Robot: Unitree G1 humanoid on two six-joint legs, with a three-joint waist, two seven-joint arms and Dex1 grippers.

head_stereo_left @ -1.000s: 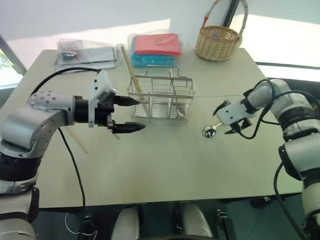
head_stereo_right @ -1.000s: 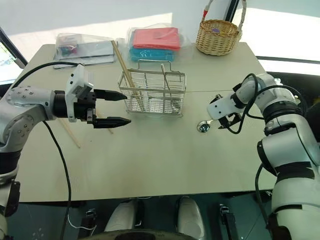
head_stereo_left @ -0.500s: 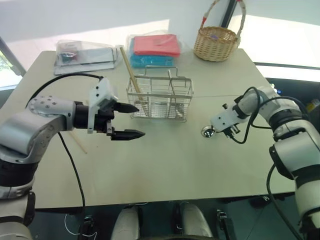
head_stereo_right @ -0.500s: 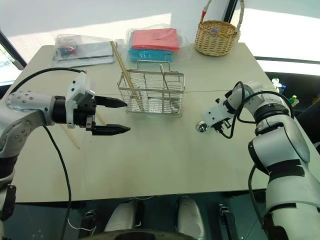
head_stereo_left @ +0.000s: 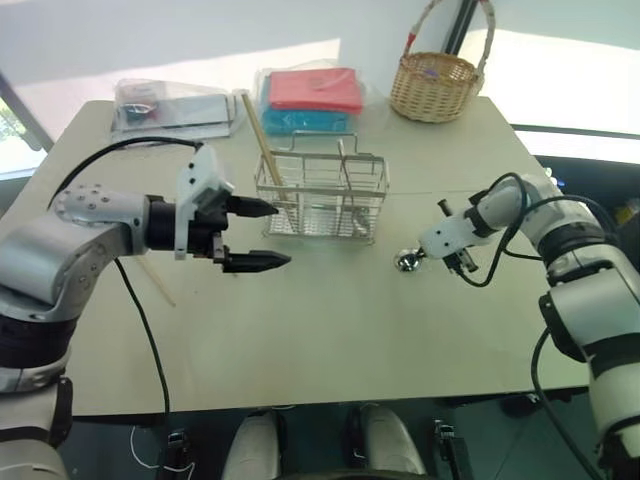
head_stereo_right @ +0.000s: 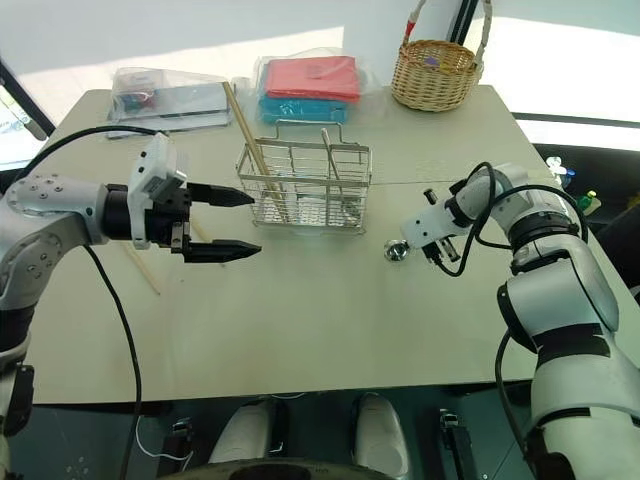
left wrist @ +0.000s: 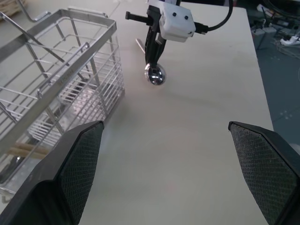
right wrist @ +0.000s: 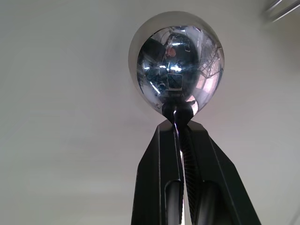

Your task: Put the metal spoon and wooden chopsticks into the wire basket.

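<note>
The metal spoon's round bowl (head_stereo_left: 407, 262) is low over the table, right of the wire basket (head_stereo_left: 320, 195). My right gripper (head_stereo_left: 422, 253) is shut on its slim handle. The right wrist view shows the fingers (right wrist: 161, 154) pinched together just behind the shiny bowl (right wrist: 176, 61). One wooden chopstick (head_stereo_left: 262, 150) leans upright in the basket's left end. Another chopstick (head_stereo_left: 155, 280) lies on the table behind my left arm. My left gripper (head_stereo_left: 280, 233) hovers open and empty, just left of the basket. In the left wrist view the spoon (left wrist: 155, 75) hangs beyond the basket (left wrist: 70, 89).
A round wicker basket (head_stereo_left: 432, 85) stands at the far right corner. Red and blue packs (head_stereo_left: 312, 100) and a clear plastic bag (head_stereo_left: 170, 105) lie along the far edge behind the wire basket. Bare tabletop (head_stereo_left: 350, 330) stretches toward the near edge.
My right gripper came down from open above the spoon and shut on its handle. The spoon's bowl has shifted slightly toward the basket. My left arm has kept still.
</note>
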